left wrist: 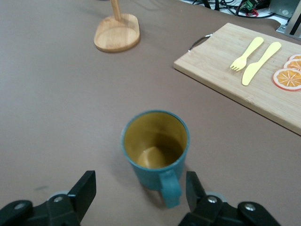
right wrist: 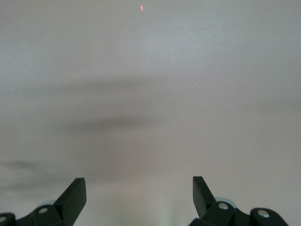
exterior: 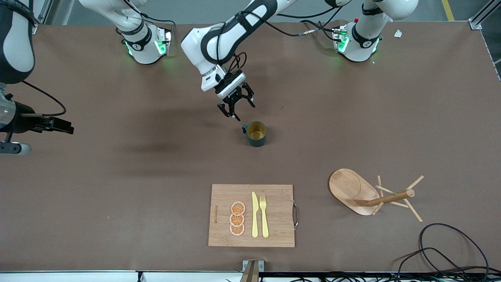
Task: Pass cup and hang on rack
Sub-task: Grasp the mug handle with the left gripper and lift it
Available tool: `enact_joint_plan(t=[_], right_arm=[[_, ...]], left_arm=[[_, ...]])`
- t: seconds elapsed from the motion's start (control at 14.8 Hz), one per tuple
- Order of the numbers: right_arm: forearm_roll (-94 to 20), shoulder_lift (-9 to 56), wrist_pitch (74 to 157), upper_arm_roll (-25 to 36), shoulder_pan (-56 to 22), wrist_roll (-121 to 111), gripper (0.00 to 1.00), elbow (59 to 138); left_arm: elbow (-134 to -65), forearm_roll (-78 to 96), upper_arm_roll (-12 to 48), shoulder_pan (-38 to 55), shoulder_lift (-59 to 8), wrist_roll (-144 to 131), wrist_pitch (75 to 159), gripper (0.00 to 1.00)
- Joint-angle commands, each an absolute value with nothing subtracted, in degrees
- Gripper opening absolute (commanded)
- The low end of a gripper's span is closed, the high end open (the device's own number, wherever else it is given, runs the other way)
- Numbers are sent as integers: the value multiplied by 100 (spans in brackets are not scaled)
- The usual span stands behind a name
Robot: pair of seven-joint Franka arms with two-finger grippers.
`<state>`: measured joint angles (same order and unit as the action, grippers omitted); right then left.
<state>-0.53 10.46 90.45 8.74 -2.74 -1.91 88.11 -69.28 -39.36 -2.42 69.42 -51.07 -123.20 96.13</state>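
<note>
The cup (exterior: 257,134), dark teal with a yellow-orange inside, stands upright at mid-table, its handle turned toward the right arm's side. My left gripper (exterior: 238,107) hovers open just by that handle. In the left wrist view the cup (left wrist: 155,141) sits ahead of the left gripper (left wrist: 140,183), and its handle lies in the gap, closer to one finger and touching neither. The rack (exterior: 385,199) stands nearer the front camera, toward the left arm's end; only its base (left wrist: 116,35) and lower post show in the left wrist view. My right gripper (exterior: 64,126) moves open over bare table (right wrist: 139,188).
A bamboo cutting board (exterior: 278,203) with a metal handle lies near the front edge, carrying a yellow knife, a fork and orange slices; it also shows in the left wrist view (left wrist: 221,61). Black cables (exterior: 450,250) loop at the corner by the rack.
</note>
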Motion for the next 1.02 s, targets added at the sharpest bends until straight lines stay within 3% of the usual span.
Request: enact_joint_plan(t=[0.0, 0.95], right_arm=[[-150, 967, 8764, 773, -35, -281, 100, 8614], [-141, 984, 8385, 756, 114, -844, 100, 8226]], left_arm=[[-6645, -4034, -457, 6996, -5431, -12611, 9921, 86], [-6600, -4025, -826, 6996, -6232, -13474, 11004, 86]])
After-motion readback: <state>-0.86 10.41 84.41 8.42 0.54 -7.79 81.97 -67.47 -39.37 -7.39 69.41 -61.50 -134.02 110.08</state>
